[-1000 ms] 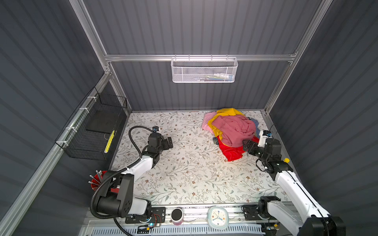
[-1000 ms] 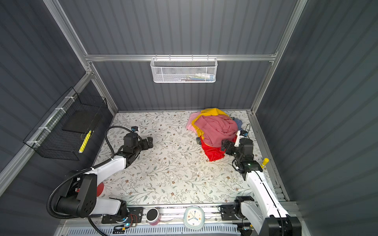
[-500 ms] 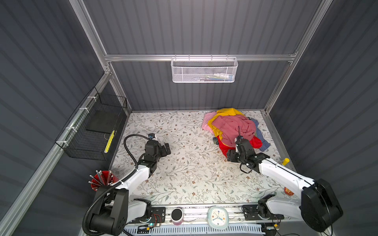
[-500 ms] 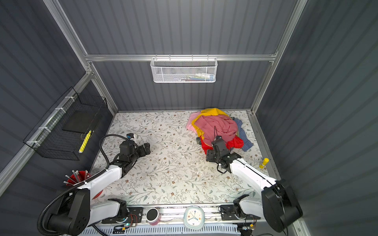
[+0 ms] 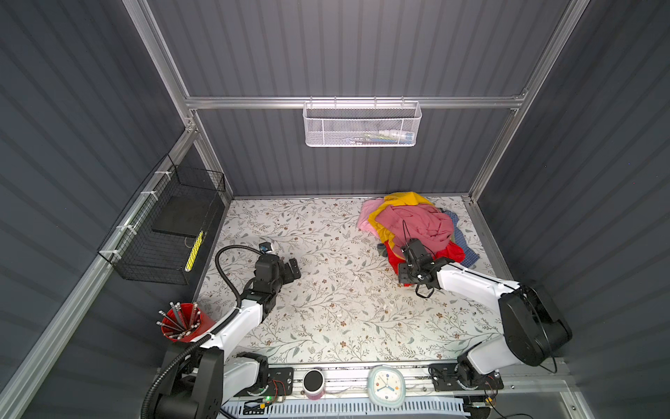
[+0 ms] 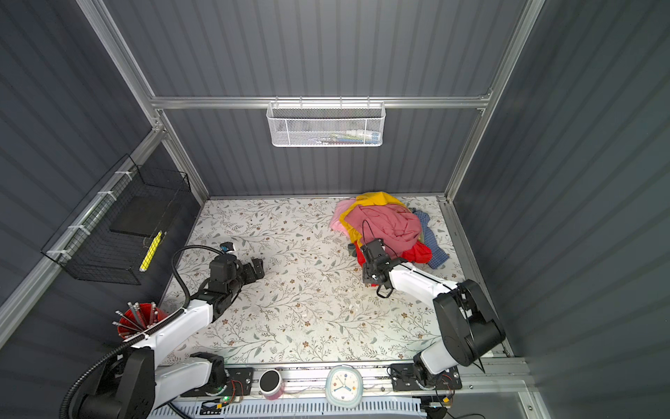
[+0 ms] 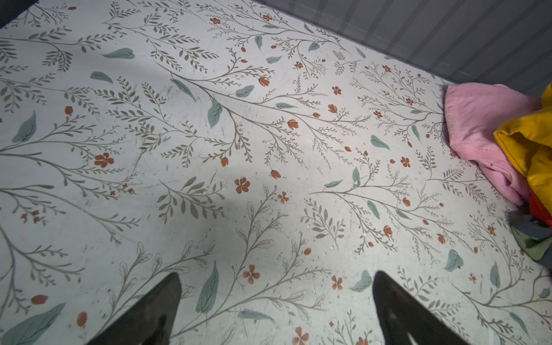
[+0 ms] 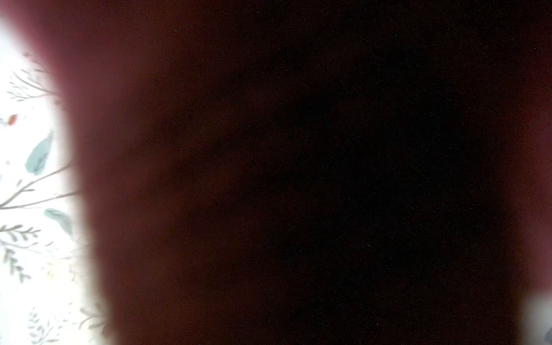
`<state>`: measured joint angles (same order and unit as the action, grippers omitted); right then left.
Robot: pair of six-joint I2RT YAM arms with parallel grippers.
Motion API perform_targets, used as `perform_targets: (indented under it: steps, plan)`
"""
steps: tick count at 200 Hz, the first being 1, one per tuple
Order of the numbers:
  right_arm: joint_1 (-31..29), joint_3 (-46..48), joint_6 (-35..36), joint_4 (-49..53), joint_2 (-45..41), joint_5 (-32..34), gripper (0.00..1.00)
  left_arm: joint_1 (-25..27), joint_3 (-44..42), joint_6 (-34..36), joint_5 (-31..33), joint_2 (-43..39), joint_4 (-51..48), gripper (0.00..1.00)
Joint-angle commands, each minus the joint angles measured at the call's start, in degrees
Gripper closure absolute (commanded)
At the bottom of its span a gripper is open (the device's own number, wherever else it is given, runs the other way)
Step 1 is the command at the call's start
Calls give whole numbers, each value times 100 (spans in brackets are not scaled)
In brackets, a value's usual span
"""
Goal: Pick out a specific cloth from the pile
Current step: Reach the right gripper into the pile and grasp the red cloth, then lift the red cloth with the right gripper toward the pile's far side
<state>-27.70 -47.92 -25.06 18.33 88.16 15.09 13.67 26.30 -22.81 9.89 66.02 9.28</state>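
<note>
Top views: left pincer (image 5: 292, 270) is low over the flowered surface (image 5: 344, 301), left of middle. Its jaws are apart with nothing between them, well apart from the pile (image 5: 424, 225). The pile sits at the far right corner of the surface, with dusty pink on top and blue checked on its right side. The cloth (image 5: 453, 253), bright red, pokes out from under the pile's near edge in both top views (image 6: 420, 253). The right pincer (image 5: 403, 272) is down at that near edge, against the red folds. Its tips are hidden by its own body and the fabric, so I cannot tell whether it is open, closed or gripping.

Left wrist view: both fingertips (image 7: 167, 298) stand wide apart above bare surface, nothing held. At the frame edge is one end of the pile: a light pink cloth (image 7: 484, 128) with a mustard yellow cloth (image 7: 531, 140) over it. A red sliver shows beneath the yellow, and an olive-grey piece (image 7: 531, 242) lies beside it.

Right wrist view: the dusty pink cloth (image 8: 268, 179), out of focus and in shadow, fills nearly the whole frame. A strip of surface shows at one side. The fingers are not visible.
</note>
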Motion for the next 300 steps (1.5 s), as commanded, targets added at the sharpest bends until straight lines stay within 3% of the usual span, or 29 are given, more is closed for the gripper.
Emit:
perform_targets:
  steps: [1, 20, 60, 127, 215, 300]
  plan:
    - [-7, -217, 72, 119, 269, 184, 38, -22, -91, -112, 65, -150, -135, 0]
    - [-5, -335, 37, 160, 483, 278, 39, -22, -93, -119, 66, -211, -210, 0]
    - [11, -469, 2, 253, 815, 361, 53, -22, -125, -119, 116, -414, -386, 0]
    - [143, -124, -100, -66, 516, 155, 100, -18, -126, -92, 168, -631, -595, 0]
    - [145, -307, -29, 320, -981, 4, 100, -22, 5, -18, 88, -546, -737, 0]
    - [162, -1277, 261, 1021, -1555, -107, 100, -22, 153, 232, -19, -486, -917, 0]
